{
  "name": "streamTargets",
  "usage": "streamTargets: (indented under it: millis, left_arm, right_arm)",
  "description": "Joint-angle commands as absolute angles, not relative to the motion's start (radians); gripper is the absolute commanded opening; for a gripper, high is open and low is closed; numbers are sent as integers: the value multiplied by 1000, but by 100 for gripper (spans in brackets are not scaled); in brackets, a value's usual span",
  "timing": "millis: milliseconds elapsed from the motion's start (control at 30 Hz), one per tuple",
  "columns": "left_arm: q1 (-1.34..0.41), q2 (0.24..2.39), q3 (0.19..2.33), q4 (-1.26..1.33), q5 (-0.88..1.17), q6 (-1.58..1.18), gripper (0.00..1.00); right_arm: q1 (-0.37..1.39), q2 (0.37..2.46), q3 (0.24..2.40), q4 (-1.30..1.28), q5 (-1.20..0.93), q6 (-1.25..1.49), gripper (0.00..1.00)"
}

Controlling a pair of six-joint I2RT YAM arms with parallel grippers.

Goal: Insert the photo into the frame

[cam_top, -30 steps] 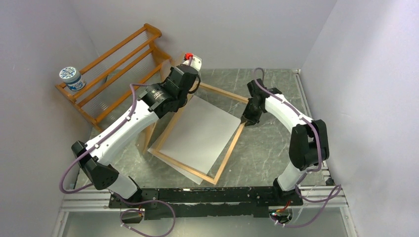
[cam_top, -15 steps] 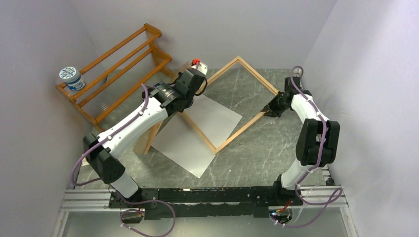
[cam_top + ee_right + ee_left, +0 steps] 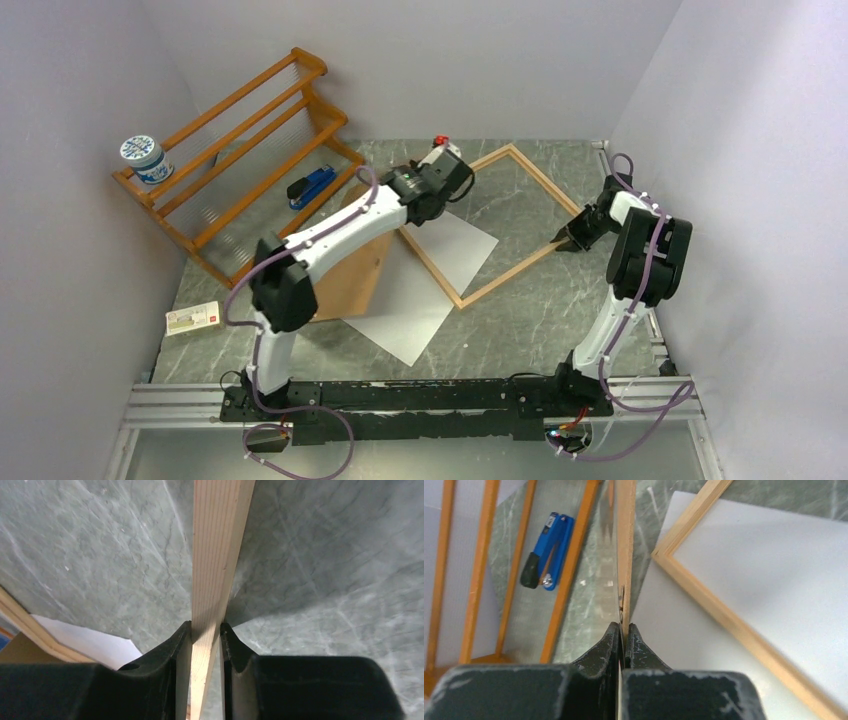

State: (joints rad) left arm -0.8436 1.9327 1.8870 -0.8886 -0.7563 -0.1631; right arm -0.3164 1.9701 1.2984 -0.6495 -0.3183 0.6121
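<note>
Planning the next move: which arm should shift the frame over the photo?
Right. The right gripper clamps the frame; the left gripper is shut on the backing board.

Overhead camera looks down; both close wrist cameras share the frame (image 3: 220,540).

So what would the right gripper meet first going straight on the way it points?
The frame clamped in the right gripper; beyond it, likely just the grey tabletop, though depth is unclear.

End effector (image 3: 206,630): closed on the frame's rail, one finger each side.
Frame (image 3: 220,540): light wood, rail running up the centre.
Photo (image 3: 85,642): white corner, lower left.
Tabletop (image 3: 325,580): grey marbled.
</note>
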Motion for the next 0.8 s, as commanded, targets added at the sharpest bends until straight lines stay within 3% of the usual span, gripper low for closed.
streamTargets:
  millis: [0,267,400,567,767]
  left_arm:
    - [-883,2083,2062,-961,-724,-429,3]
    - [-886,2172,2045,-906,-573,-468,3]
    - [-885,2167,2005,-856,-434,-471,21]
    - [-880,2112,1912,-767,-288,-472,50]
    - [-860,2011,1793,-655,-119,-460,69]
  right_arm:
    - [-327,1971,1375,-662,-239,519,4]
    - [-328,1934,1350,-653,-164,552,46]
    - [-320,1872,1307,-654,-123,588,62]
    - [-282,1791,1207,-651,-81,621,67]
    - [-222,1635,1114,-661,-45,643,67]
